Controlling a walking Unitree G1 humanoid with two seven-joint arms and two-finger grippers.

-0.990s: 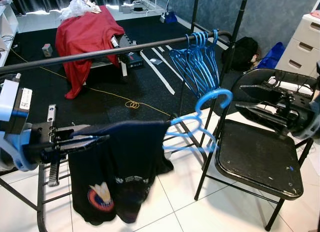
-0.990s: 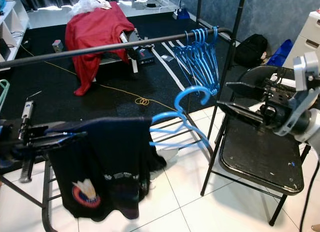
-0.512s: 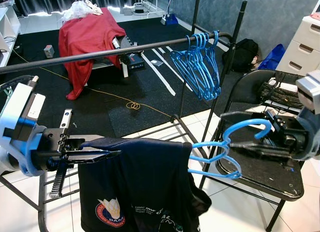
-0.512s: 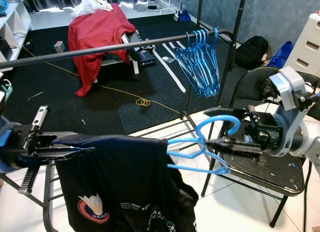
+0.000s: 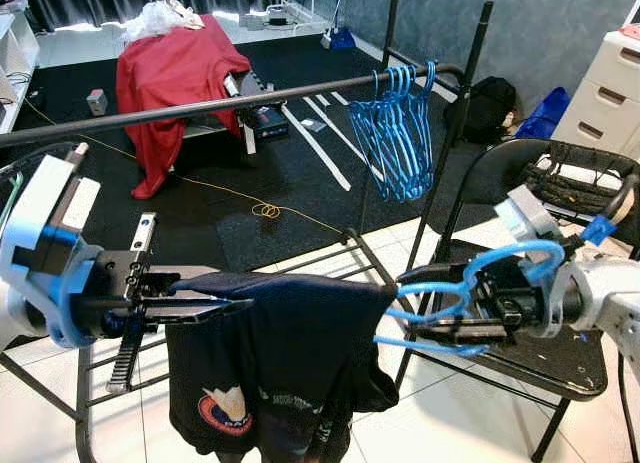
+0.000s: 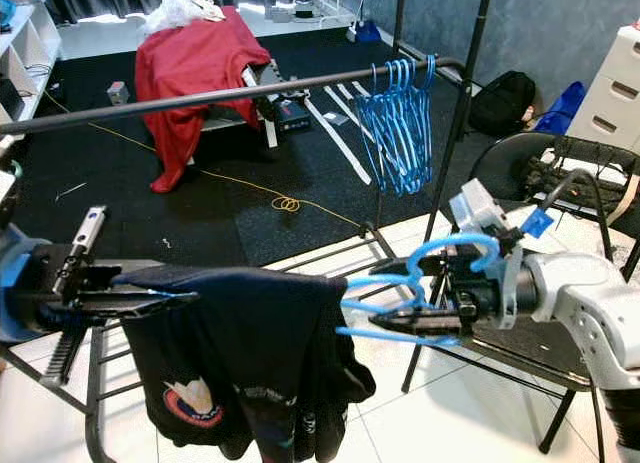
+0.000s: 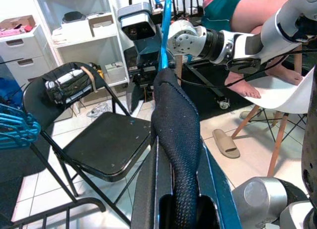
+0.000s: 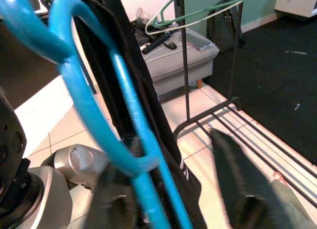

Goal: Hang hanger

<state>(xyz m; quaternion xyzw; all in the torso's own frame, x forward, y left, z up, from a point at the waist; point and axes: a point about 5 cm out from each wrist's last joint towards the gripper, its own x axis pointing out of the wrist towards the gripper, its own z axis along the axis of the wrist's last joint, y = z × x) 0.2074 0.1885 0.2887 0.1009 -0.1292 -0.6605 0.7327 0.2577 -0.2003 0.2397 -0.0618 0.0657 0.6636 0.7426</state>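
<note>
A dark T-shirt (image 5: 280,353) hangs on a blue hanger (image 5: 440,293) held level in front of me, below the black rail (image 5: 200,105). My left gripper (image 5: 235,305) is shut on the hanger's shirt-covered left end; the left wrist view shows dark fabric (image 7: 178,135) between its fingers. My right gripper (image 5: 405,303) stands open, one finger above and one below the hanger's bare right arm. The hook (image 5: 530,253) curls over that gripper's body. The right wrist view shows the blue hanger (image 8: 124,140) close to one blurred finger.
Several blue hangers (image 5: 400,133) hang at the rail's right end by the rack post (image 5: 455,113). A black folding chair (image 5: 560,358) stands under my right arm. Beyond lie a red cloth (image 5: 175,73), white drawers (image 5: 610,93) and a black bag (image 5: 490,103). A seated person's legs (image 7: 257,21) are nearby.
My right gripper came down from the right and slid left along the hanger, so its fingers now straddle the hanger's arm. The shirt swung and shifted right.
</note>
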